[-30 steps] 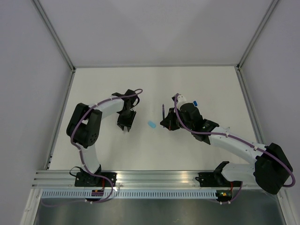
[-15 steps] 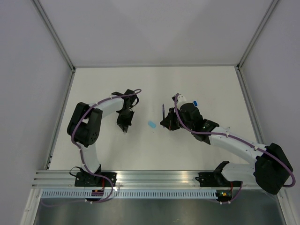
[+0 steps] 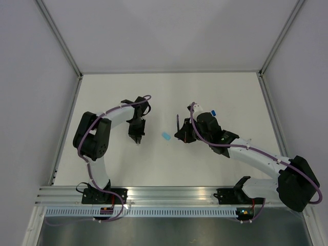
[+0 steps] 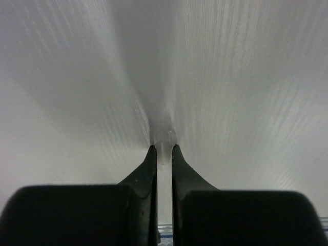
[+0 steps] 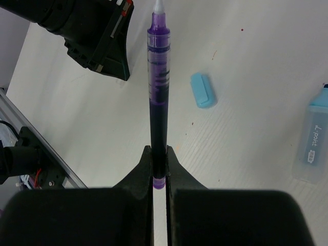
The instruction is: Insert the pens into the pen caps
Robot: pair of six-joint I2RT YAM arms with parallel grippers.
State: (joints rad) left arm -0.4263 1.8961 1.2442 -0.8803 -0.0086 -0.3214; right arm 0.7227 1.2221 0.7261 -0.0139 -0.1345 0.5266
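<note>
A loose sky-blue cap (image 3: 166,136) lies flat on the white counter (image 3: 215,87), and everything else sits around it. Nothing covers the cap; bare counter shows on all sides of it. To its left in the top view, well apart, the left end effector (image 3: 137,137) points down at the counter. To its right, just beside it but not touching, is the right end effector (image 3: 180,134). Farther right of the cap and farther from the arm bases lies a stubby marker (image 5: 312,146) with a pale translucent body and a brighter blue end. Its barrel reads "L-point" in white letters; the smaller print under that is too fine to read.

The right end effector has its fingers pressed together on the lower end of a pen (image 5: 158,102). The pen has a see-through purple barrel, dark inside, with a white tip at the far end. It juts straight out from the fingers, and in the right wrist view its barrel runs past the cap's left side.

The left end effector's fingers are drawn nearly together on a small pale tube (image 4: 164,143). The tube's rounded end pokes just past the fingertips, close to the counter. Whether it touches the counter cannot be told.
</note>
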